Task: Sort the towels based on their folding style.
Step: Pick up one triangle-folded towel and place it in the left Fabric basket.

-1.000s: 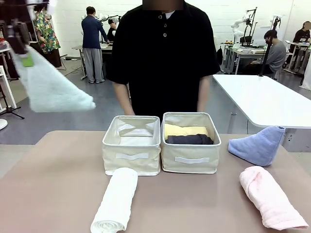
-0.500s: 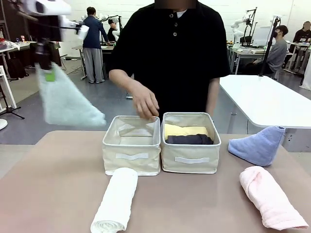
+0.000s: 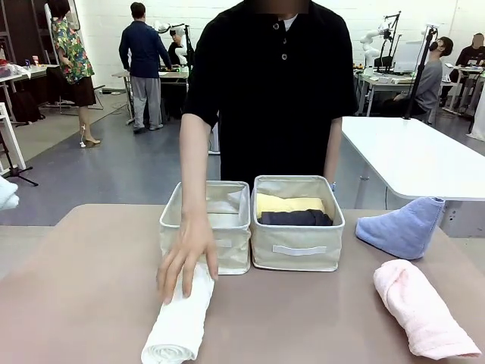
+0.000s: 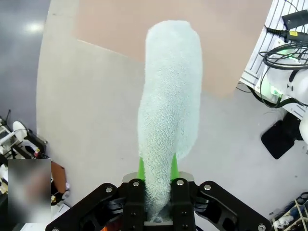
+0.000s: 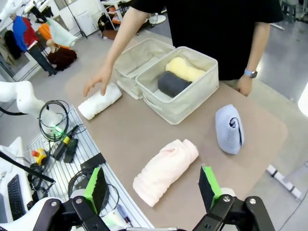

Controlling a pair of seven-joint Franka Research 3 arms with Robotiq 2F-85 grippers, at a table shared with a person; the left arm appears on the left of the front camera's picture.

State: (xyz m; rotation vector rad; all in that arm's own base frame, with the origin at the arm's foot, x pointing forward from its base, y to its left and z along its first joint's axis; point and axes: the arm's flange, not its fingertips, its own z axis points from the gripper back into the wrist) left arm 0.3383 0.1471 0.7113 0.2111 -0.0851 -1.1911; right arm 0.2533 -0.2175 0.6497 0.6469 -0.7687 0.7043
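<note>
Two shifts: teal cone (image 4: 168, 96) swung left, away from the baskets (image 3: 206, 227); person's hand (image 3: 188, 259) now on the white roll (image 3: 180, 322), lower left.
My left tool (image 4: 157, 169) stays clamped on the cone near the counter (image 4: 96, 19) edge, right tool (image 5: 153, 188) gapes apart; I judge the drop-off delayed.

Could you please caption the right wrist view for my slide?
Open right pincer above pink roll and blue cone; a hand touches the white roll.

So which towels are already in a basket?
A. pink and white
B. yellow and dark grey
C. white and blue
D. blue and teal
B: the yellow towel and the dark grey towel lie side by side in the right basket, while the teal towel hangs in the left gripper.
</note>
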